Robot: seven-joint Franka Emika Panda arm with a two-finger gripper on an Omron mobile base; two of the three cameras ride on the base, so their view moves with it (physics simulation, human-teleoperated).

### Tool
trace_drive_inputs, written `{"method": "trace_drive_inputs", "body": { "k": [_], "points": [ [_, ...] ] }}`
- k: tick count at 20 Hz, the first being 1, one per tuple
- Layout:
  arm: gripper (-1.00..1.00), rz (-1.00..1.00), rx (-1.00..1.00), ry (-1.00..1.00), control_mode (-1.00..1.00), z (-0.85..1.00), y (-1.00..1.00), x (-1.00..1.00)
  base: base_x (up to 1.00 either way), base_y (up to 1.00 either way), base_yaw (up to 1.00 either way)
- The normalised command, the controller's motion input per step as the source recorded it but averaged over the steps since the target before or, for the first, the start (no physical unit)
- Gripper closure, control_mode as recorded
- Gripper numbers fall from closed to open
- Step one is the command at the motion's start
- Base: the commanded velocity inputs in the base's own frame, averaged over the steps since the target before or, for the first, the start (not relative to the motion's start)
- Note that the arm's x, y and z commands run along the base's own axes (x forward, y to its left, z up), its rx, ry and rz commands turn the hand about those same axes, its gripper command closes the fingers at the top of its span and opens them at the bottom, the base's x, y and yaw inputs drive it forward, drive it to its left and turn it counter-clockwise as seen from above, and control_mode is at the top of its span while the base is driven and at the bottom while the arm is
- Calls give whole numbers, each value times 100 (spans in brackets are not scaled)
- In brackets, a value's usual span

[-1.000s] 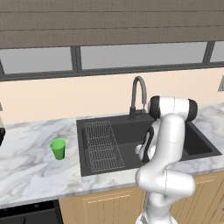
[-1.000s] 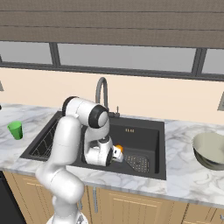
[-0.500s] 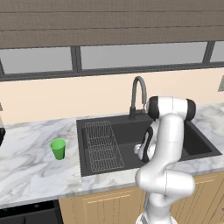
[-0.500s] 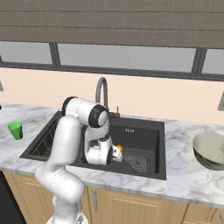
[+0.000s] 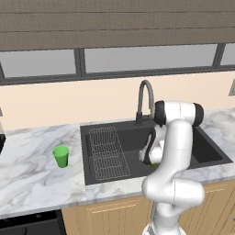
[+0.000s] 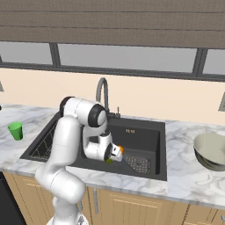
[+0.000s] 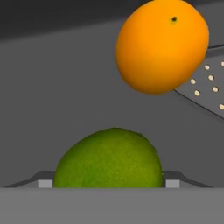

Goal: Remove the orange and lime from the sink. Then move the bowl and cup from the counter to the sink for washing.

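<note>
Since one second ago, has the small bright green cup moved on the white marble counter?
No. The small bright green cup stands at the same spot on the white marble counter, left of the dark sink.

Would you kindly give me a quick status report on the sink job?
Gripper down in the sink, jaws either side of the lime, grip unconfirmed. Orange just beyond the lime. Cup and bowl on the counter.
</note>
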Motion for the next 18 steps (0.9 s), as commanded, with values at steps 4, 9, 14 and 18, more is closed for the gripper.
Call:
{"method": "trace_drive_inputs", "body": {
  "k": [4,9,14,18],
  "points": [
    [100,0,0,6,-100,-8,-2,0,0,0,0],
    [100,0,0,1,-100,-1,-3,-8,0,0,0],
    [100,0,0,-1,-100,2,0,-20,0,0,0],
    [100,0,0,-2,-100,18,0,-16,0,0,0]
  ]
}}
